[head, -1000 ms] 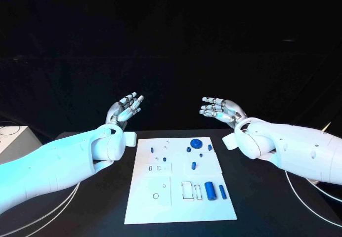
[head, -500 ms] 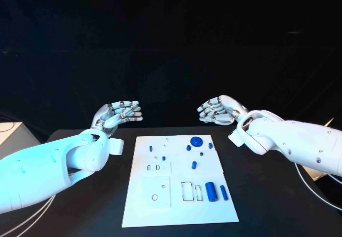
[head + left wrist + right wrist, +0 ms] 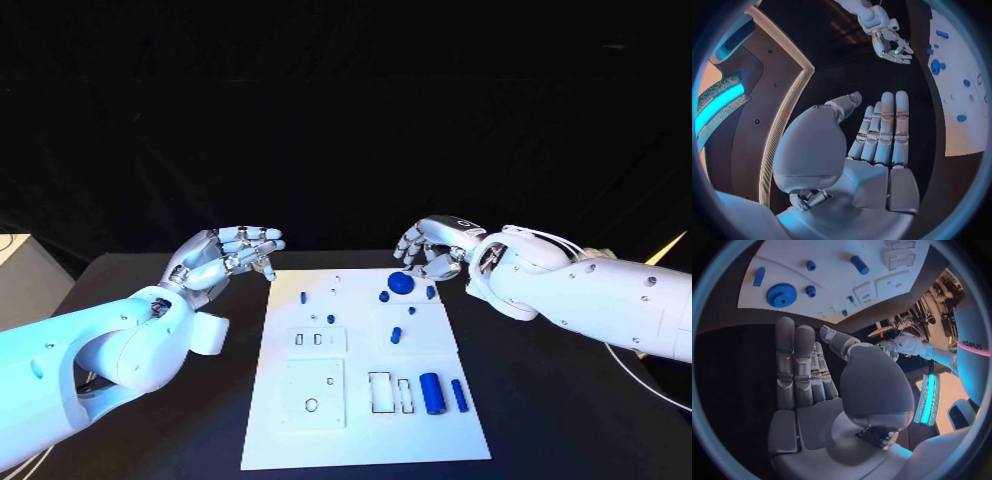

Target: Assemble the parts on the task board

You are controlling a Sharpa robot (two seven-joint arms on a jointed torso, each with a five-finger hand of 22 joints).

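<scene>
- Since a second ago both arms have moved forward, but only the right has come down: of the hands that were raised well above the far edge of the table, fingers up, the right now hangs low at the far end of the board, while the left is still raised.
- The left hand (image 3: 227,255) holds nothing; its fingers, spread before, are now bent over loosely, just off the board's far left corner.
- The right hand (image 3: 436,246) is also empty, fingers curved downward, above the far right corner and near the blue gear (image 3: 400,283).
- The white board (image 3: 310,440) lies flat in the middle of the black table (image 3: 562,420); its blue parts sit where they were.
- The gear is likely light, hard plastic; its toothed rim should give a fair hold if pinched from opposite sides.
- The blue cylinder (image 3: 430,386) nearer the robot looks smooth and may roll or slip; taking it across the middle seems safest.
- The small pegs (image 3: 394,336) look tiny and light, needing a fine fingertip pinch.
</scene>
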